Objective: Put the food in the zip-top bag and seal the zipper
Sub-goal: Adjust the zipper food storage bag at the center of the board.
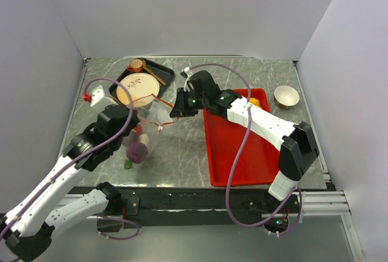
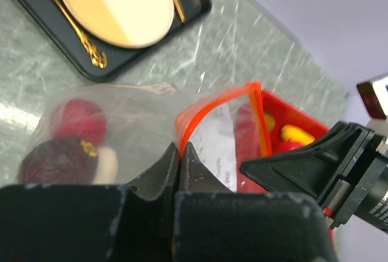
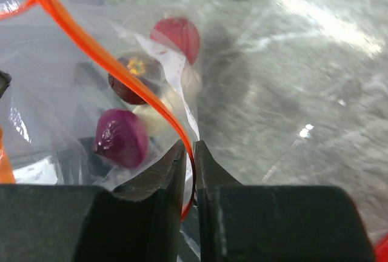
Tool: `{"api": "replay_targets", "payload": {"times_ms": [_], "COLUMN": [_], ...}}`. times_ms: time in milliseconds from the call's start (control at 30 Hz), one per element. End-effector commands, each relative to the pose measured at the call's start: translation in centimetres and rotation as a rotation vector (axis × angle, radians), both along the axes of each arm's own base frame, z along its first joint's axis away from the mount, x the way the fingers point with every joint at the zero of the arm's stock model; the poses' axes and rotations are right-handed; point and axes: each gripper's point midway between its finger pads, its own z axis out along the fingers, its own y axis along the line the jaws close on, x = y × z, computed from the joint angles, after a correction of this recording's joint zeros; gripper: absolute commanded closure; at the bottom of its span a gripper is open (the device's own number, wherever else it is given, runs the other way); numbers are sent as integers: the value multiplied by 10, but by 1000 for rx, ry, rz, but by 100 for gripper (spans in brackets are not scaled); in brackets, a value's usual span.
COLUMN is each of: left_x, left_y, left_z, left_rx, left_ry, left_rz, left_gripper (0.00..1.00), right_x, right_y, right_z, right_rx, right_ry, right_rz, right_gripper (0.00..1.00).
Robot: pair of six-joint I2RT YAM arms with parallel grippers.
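Note:
The clear zip-top bag [image 1: 150, 130] hangs between my two grippers, left of the red tray [image 1: 239, 147]. Its orange-red zipper [image 2: 209, 105] arches open in the left wrist view, and my left gripper [image 2: 179, 147] is shut on that strip. My right gripper [image 3: 189, 148] is closed round the zipper [image 3: 100, 53] at the bag's other end. Food shows through the plastic: a purple piece [image 3: 121, 137], a maroon one [image 3: 134, 79] and a red one [image 3: 176, 37]. More food, yellow [image 2: 297, 133], lies in the red tray to the right of the bag.
A black tray [image 1: 159, 68] at the back left carries a patterned plate [image 1: 136, 90], gold cutlery [image 2: 66, 22] and a copper cup [image 1: 136, 65]. A small bowl [image 1: 286, 96] stands at the back right. White walls close in the table on three sides.

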Motion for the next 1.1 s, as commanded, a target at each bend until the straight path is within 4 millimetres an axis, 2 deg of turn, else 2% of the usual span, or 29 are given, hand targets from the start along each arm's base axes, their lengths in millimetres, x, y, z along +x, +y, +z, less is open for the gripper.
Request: {"api": "replay_targets", "payload": {"times_ms": [0,67,133,167,333,400,567,600,633,700,733,800,833,867,967,1000,1067], "left_x": [13,16,18,19,23,25,26,27,27,27,27,26,26,27,27,27,26], "left_y": [-36,-45,-55,-58,-64,-67,-78,-79,-82,-88,-90,-94,-95,-96,-100,-102,-105], "left_z": [-30,-41,-53,-55,-64,-64,-65,-65,-66,-69,-69,-72,-72,-72,-72,-72,-72], "left_rx": [-2,-5,0,2,27,33,40,39,43,39,38,35,32,32,30,28,33], "left_ry": [74,104,146,149,175,172,167,167,167,174,174,179,176,174,168,169,169], "left_rz": [-118,-142,-174,-184,-210,-221,-284,-291,-305,-336,-346,-366,-370,-373,-394,-407,-430], "left_gripper": [99,99,99,99,99,99,99,99,99,99,99,99,99,99,99,99,99], "right_x": [-5,-9,-10,-11,-6,-6,1,2,7,11,15,22,22,31,34,42,46], "right_y": [-12,-19,-23,-30,-53,-58,-73,-77,-87,-102,-117,-143,-159,-179,-213,-232,-244], "right_z": [-51,-70,-71,-79,-76,-71,-57,-54,-51,-35,-35,-29,-36,-40,-65,-70,-79], "right_rx": [-121,-164,-150,-172,-222,-216,-231,-239,-266,-264,-302,-325,-372,-396,-450,-461,-489], "right_ry": [44,75,70,75,33,20,-37,-50,-77,-126,-144,-149,-125,-104,-19,1,-2], "right_rz": [4,-15,-37,-64,-170,-201,-267,-286,-331,-396,-452,-546,-583,-657,-726,-775,-777], "right_gripper": [79,79,79,78,75,66,57,51,49,36,27,19,17,17,15,12,7]}}
